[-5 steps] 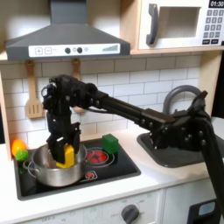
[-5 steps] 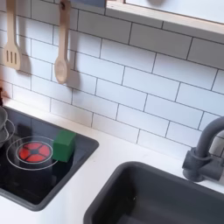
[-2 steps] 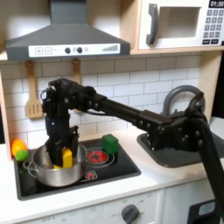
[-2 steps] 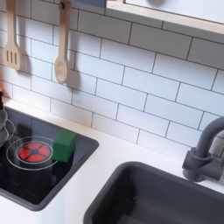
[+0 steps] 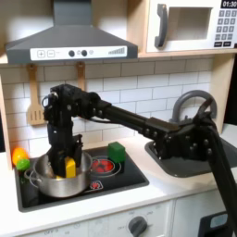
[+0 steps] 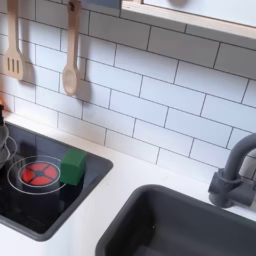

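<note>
My gripper hangs down inside the silver pot on the left side of the stovetop in the first exterior view, and its black fingers stand on either side of a yellow piece that sits in the pot. I cannot tell from here whether the fingers are pressed onto that piece or stand a little apart from it — the wrist blocks the contact. My arm stretches from its base at the first exterior view's right, over the sink, across to the pot.

Just outside the pot's left rim lies a yellow-and-green toy vegetable, resting against the tiled wall. To the pot's right the red burner ring shows, and beyond it a green block stands near the back edge of the stovetop. In the second exterior view the same green block sits just beside the red burner ring, on its right.

Two wooden utensils hang on the tiles — a slotted spatula and a spoon in the second exterior view. The grey faucet curves up at the second exterior view's right, above the dark sink set in the white counter.
</note>
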